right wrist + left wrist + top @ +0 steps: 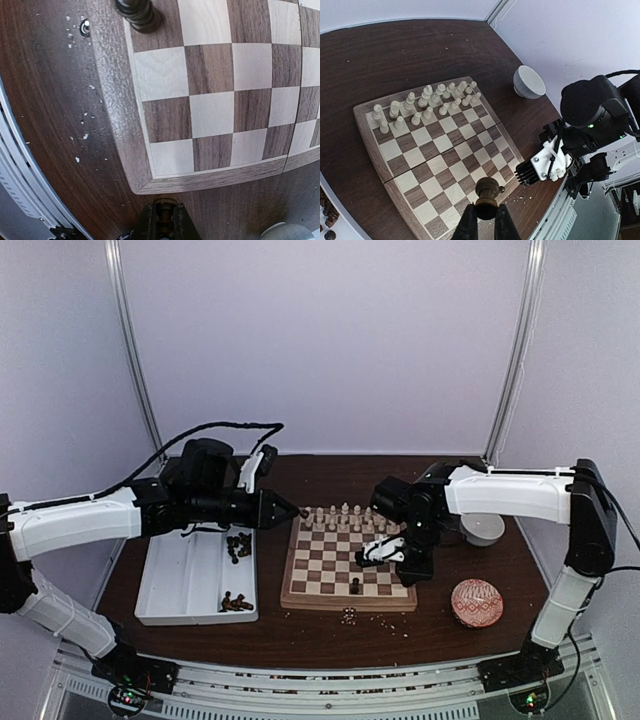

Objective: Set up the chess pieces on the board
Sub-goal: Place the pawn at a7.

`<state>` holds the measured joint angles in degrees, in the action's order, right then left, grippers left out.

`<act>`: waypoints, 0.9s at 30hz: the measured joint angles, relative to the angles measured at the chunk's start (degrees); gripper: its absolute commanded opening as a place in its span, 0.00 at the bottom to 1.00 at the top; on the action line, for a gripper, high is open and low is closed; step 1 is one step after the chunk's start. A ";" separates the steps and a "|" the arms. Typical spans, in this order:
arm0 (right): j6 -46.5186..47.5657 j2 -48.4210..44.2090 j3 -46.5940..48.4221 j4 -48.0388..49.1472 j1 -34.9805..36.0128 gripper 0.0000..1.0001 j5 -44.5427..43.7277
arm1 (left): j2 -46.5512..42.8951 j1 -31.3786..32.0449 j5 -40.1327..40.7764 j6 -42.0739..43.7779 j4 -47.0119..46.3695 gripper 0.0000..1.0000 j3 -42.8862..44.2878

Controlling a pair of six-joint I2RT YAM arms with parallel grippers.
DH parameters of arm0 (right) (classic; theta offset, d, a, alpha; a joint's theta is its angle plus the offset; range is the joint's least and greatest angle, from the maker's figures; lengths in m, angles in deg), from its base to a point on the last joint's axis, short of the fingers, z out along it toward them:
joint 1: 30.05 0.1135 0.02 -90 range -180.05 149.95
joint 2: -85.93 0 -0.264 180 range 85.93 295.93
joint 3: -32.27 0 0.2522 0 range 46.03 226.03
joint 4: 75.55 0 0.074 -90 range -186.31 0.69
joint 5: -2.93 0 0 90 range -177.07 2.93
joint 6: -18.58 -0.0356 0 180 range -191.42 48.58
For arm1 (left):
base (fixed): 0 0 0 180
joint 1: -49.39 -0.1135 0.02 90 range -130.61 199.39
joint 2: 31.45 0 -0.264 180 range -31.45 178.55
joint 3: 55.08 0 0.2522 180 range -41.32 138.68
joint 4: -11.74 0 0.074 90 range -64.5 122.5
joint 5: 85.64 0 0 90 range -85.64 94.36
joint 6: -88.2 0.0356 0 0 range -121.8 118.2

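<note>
My left end effector (486, 212) was closed narrow on a dark piece (487, 191), gripped just under its head and hanging above the board (435, 150). In the top view it sat at the board's far left corner, close to the white pieces (425, 102) ranked along the far two rows. My right end effector (164, 222) was also pinched shut, on what looked like a second dark piece (164, 207) sunk deep between the fingers. It was over the bare surface (60, 100), just off a board corner. A lone dark piece (137, 12) stood on the near rank.

I judged the main risk to be a sweep of the left arm clipping the tightly packed white ranks and toppling several. With both arms over so small a board, they could also foul each other. A piece released tilted, or onto the crumbs (350, 616), might fall over.

I could read no brand, label or writing anywhere.
</note>
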<state>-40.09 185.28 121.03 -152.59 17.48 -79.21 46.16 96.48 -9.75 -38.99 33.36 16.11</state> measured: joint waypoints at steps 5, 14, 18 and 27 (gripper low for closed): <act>-0.46 3.54 2.47 0.94 0.02 0.06 -2.16 | 0.26 0.00 0.00 -0.02 0.07 0.02 -0.33; -1.31 6.54 2.82 2.91 0.02 0.08 -3.21 | 0.81 0.13 0.02 -0.02 0.11 0.02 -0.44; -1.57 7.06 2.82 3.82 0.02 0.09 -3.67 | 0.90 0.28 0.02 -0.02 0.15 0.02 -0.44; -1.66 8.98 3.76 4.70 -0.44 0.13 -5.09 | 2.08 0.33 0.00 -0.02 0.22 0.02 -0.44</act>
<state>-41.75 194.26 124.79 -147.89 17.04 -84.30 48.23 96.80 -9.75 -39.01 33.58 15.68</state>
